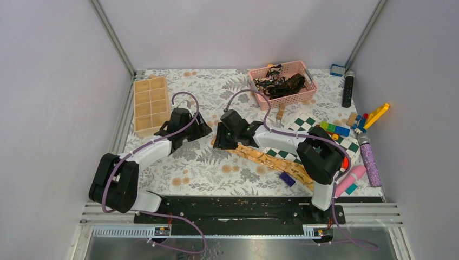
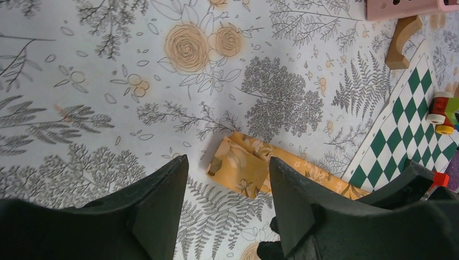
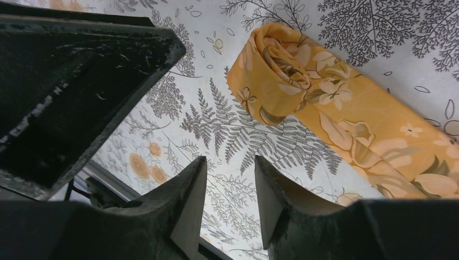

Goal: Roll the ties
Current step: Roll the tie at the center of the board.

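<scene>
Golden floral tie (image 1: 270,160): lying on the flower-printed surface (image 1: 205,169), one end partly rolled. Left gripper (image 2: 227,161): hovering near the roll, jaws released, gripping nothing. Right gripper (image 3: 230,162): jaws narrowly parted, empty. Dark ties (image 1: 281,82): sitting in the pink basket (image 1: 303,65).

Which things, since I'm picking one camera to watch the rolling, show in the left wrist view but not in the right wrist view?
Left wrist only: the checkered board, a wooden arch block and the edge of a pink basket. Right wrist only: the curl inside the rolled end of the yellow tie, seen end-on. Both: that tie lying on the flowered cloth, just past the open, empty left hand or right hand.
</scene>
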